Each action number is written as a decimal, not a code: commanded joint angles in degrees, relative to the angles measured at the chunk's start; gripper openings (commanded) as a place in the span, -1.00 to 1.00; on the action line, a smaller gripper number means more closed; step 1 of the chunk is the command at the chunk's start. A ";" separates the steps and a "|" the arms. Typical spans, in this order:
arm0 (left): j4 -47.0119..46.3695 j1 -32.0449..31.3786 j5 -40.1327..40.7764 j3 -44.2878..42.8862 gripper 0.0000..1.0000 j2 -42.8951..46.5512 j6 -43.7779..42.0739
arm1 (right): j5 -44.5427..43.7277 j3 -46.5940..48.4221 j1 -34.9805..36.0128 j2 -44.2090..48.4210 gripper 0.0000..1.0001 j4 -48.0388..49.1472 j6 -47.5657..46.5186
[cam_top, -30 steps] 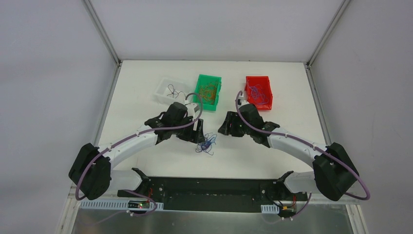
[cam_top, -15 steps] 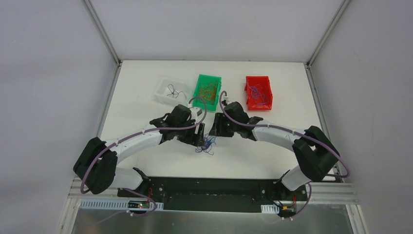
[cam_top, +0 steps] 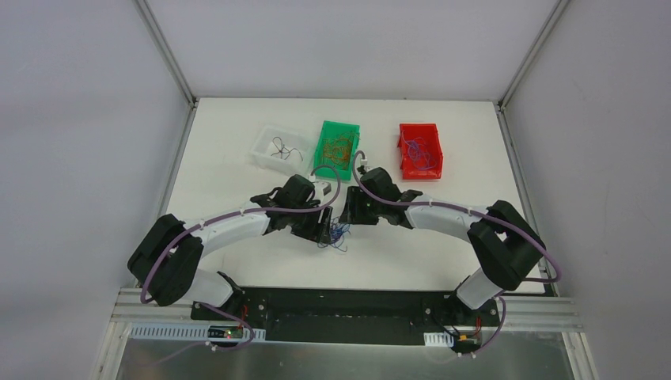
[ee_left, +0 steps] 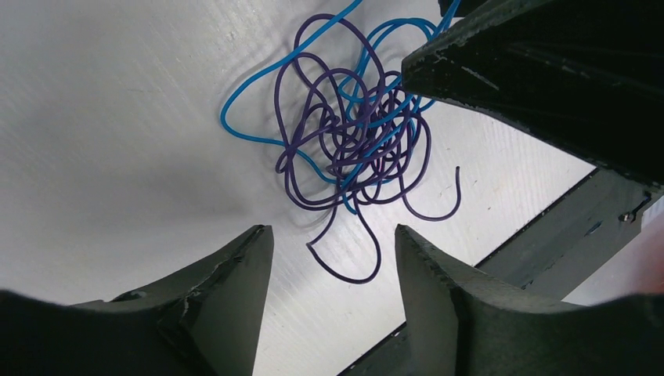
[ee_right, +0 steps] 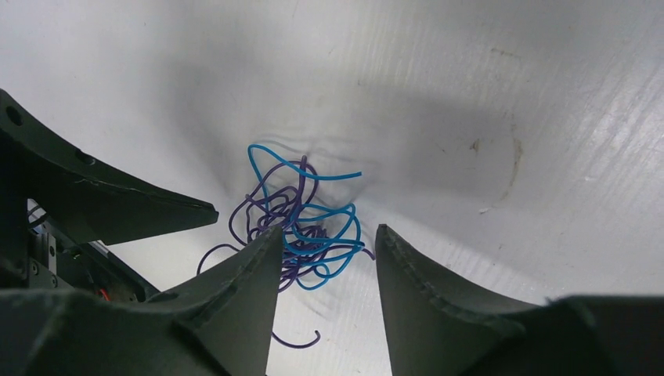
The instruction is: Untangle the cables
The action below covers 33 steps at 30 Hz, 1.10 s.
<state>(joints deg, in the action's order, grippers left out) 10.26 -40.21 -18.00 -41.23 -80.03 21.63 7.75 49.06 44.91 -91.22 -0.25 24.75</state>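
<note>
Both arms are in at the middle of the white table (cam_top: 475, 190), near its front edge, and the cables (cam_top: 339, 234) lie there between them as a small scribbly knot of blue and dark purple wire. My left pincer (ee_left: 333, 235) is spread wide with nothing in its grip. In the left wrist view the cables (ee_left: 352, 133) sit just beyond its fingertips, and one loose purple end curls down into the gap. My right pincer (ee_right: 329, 231) is only partly open and clamps nothing. In the right wrist view the cables (ee_right: 301, 227) lie partly between its fingers, bunched against the inner edge of the finger on the left of that view. The two pincers point at each other across the knot, left pincer (cam_top: 324, 229) and right pincer (cam_top: 349, 215) each just beside it, and each wrist view shows a dark finger of the other. At the far side of the table stand three bins in a row: a clear bin (cam_top: 261, 152) holding a thin dark strand, a green bin (cam_top: 325, 133) with orange wire, and a red bin (cam_top: 434, 162) with blue and purple wire.
</note>
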 commanded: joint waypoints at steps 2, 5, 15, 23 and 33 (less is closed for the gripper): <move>-1.12 -0.47 -2.38 0.10 0.10 0.69 -0.21 | -0.78 0.38 0.31 -0.07 -0.06 0.82 -0.52; -1.14 -0.48 -2.27 0.10 0.06 0.22 -0.18 | -0.54 0.12 0.35 -0.38 -0.02 1.71 -0.04; 0.13 -0.48 3.47 -0.26 -1.00 0.43 1.14 | -10.56 -1.77 0.20 4.13 -1.00 0.81 1.68; 4.37 1.38 19.35 1.88 -1.00 5.41 8.18 | -30.60 -3.99 -1.24 11.40 -1.00 -7.97 5.56; 4.80 11.81 18.50 6.42 -1.00 13.02 12.86 | -38.18 -6.35 -6.69 17.75 -1.00 -15.60 9.03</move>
<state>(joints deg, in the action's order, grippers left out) 13.69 -29.10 -1.10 -35.97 -71.22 32.10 -27.07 43.79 40.07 -76.97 -12.21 32.51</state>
